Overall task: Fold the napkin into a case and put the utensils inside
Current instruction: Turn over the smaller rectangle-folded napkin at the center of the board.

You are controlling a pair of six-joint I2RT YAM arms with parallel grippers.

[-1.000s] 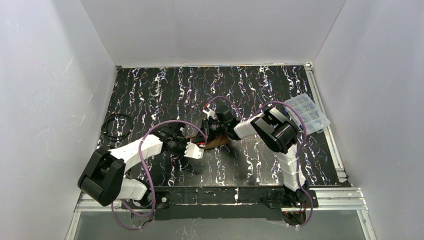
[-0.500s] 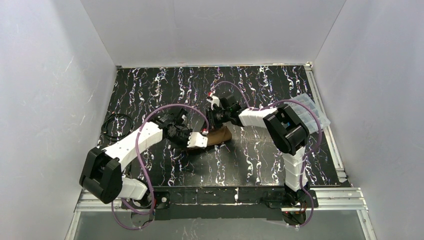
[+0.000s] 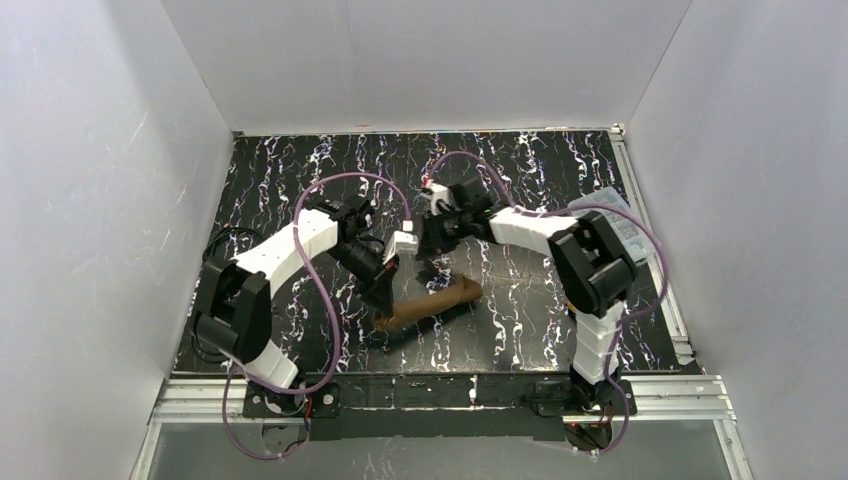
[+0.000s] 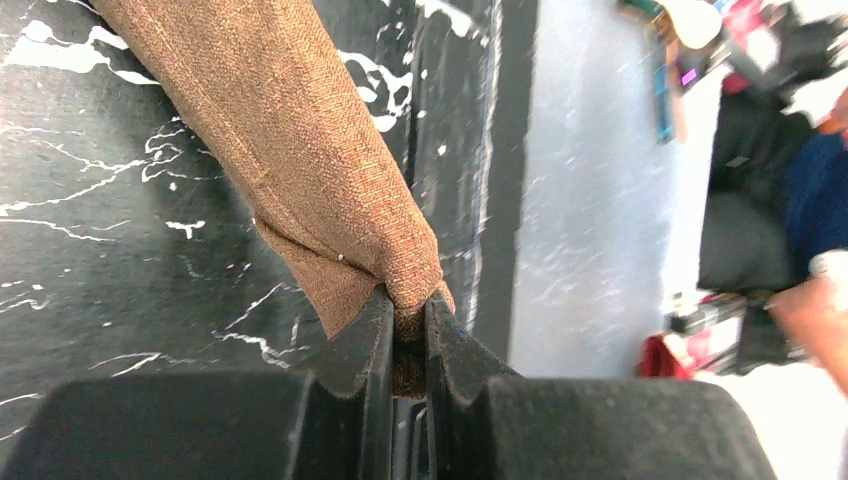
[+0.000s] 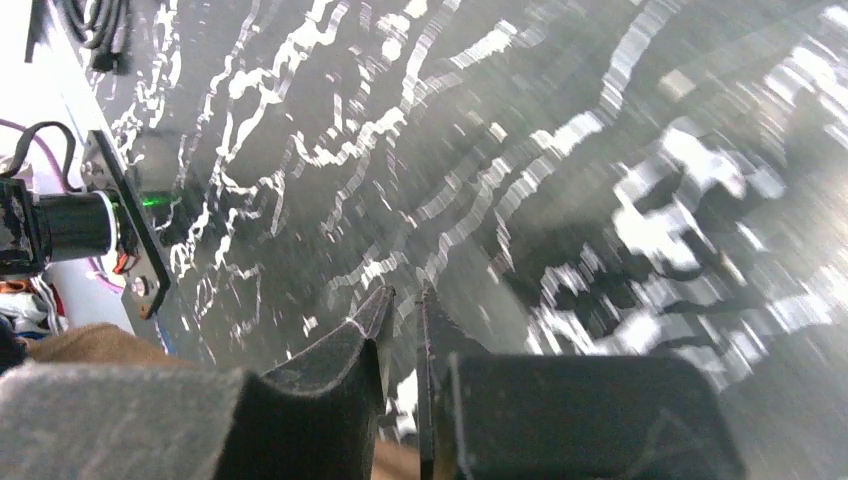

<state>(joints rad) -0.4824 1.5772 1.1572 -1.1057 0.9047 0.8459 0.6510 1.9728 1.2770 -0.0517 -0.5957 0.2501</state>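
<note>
The left hand (image 4: pixel 408 305) is clamped on one end of the case (image 4: pixel 320 170). In the left wrist view its fingers (image 4: pixel 365 330) are pressed onto a gathered corner of the brown cloth, and the rest of the roll is seen running away from them over the counter (image 3: pixel 300 170).

From above, the case is seen as a narrow brown roll at the middle of the counter. Its long axis is set on a slant: the held end lies near and to the left, the free end farther and to the right. Whether the held end is lifted clear of the counter cannot be told.

The right hand (image 5: pixel 402 300) is placed just beyond the far side of the case, about over its middle, apart from the cloth. The free end therefore lies to the near right of this hand, and of the two arms the right is judged the nearer to it. In the blurred right wrist view the fingers are drawn close together with a thin slit left between them. Whether something thin is pinched lower in that slit cannot be told.

The utensils cannot be made out in any view, so whether they are already inside the case is not known.
</note>
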